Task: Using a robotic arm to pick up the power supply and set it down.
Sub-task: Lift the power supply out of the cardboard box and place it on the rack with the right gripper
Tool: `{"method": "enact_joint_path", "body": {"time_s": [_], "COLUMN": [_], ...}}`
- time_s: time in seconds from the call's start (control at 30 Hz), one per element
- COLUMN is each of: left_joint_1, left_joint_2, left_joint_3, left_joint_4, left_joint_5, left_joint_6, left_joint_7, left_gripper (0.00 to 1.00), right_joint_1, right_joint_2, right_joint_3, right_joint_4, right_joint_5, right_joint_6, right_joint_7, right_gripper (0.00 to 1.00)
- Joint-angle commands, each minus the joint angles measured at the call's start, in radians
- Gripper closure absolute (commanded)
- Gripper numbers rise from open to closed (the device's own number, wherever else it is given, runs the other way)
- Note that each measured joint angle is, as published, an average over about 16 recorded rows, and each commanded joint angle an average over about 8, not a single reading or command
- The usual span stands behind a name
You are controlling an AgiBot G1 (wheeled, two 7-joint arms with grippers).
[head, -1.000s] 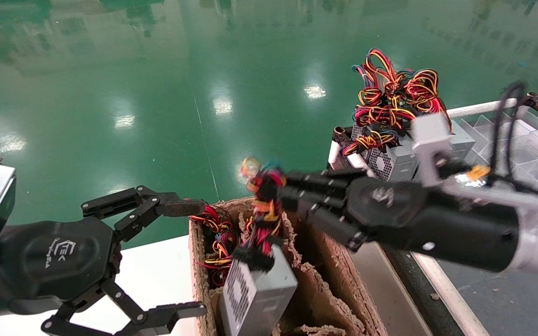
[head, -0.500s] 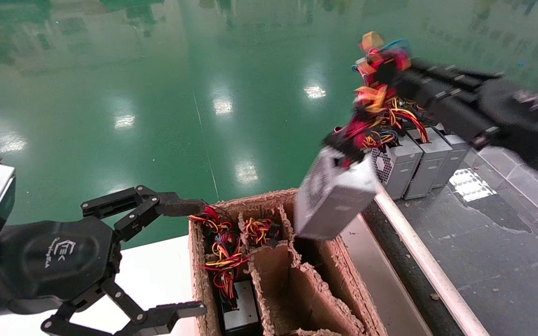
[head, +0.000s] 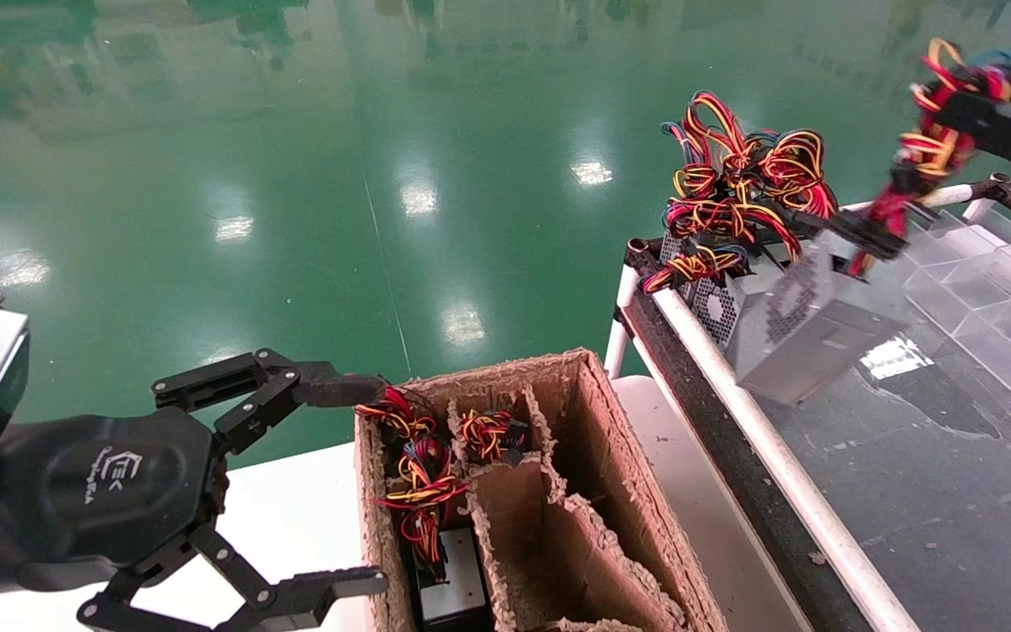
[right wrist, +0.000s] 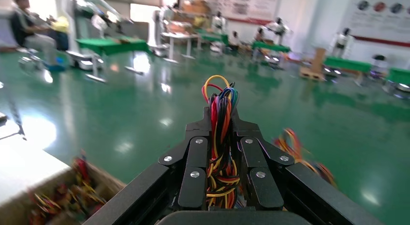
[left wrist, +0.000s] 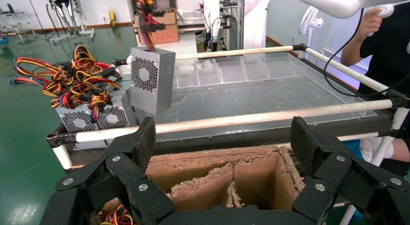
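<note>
glossy green floor, cart (head: 865,456) with dark wet top. right gripper (head: 966,110) clamped on wires (right wrist: 221,138) of power supply (head: 808,329), hanging tilted over cart's near-left edge beside stacked units (left wrist: 92,119). left gripper (head: 330,483) spread wide beside cardboard box (head: 602,491). left wrist shows clear bins (left wrist: 227,70) along far edge.

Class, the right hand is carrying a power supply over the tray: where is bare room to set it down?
The right hand dangles the power supply by its wires. Free: the tray floor between the white rail and clear dividers. Crowded: the far corner, packed with parked supplies.
</note>
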Motion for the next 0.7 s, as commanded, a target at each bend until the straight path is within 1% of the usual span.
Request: {"method": "enact_joint_path", "body": {"time_s": [0.03, 0.2, 0.37, 0.5, 0.7], "left_joint_1": [0.0, 0.0, 0.0, 0.0, 0.0], "left_joint_2": [0.0, 0.0, 0.0, 0.0, 0.0], "left_joint_3": [0.0, 0.0, 0.001, 0.001, 0.001], "left_joint_4": [0.0, 0.0, 0.0, 0.0, 0.0], "left_joint_5": [0.0, 0.0, 0.0, 0.0, -0.001], "left_joint_6": [0.0, 0.0, 0.0, 0.0, 0.0], "left_joint_7": [0.0, 0.0, 0.0, 0.0, 0.0], "left_gripper": [0.0, 0.0, 0.0, 0.0, 0.0], "right_joint_1": [0.01, 0.041, 0.067, 0.084, 0.11], "right_joint_2": [0.021, 0.042, 0.04, 0.022, -0.027], "right_joint_3": [0.001, -0.011, -0.034, -0.056, -0.088], "right_joint_4": [-0.045, -0.15, -0.229, -0.273, -0.313], "right_joint_5": [-0.013, -0.044, -0.082, -0.113, -0.143], "right_joint_6": [-0.017, -0.058, -0.101, -0.127, -0.148], "right_joint_7": [-0.025, -0.073, -0.12, -0.151, -0.183], "right_gripper": [1.0, 1.0, 1.0, 1.0, 1.0]}}
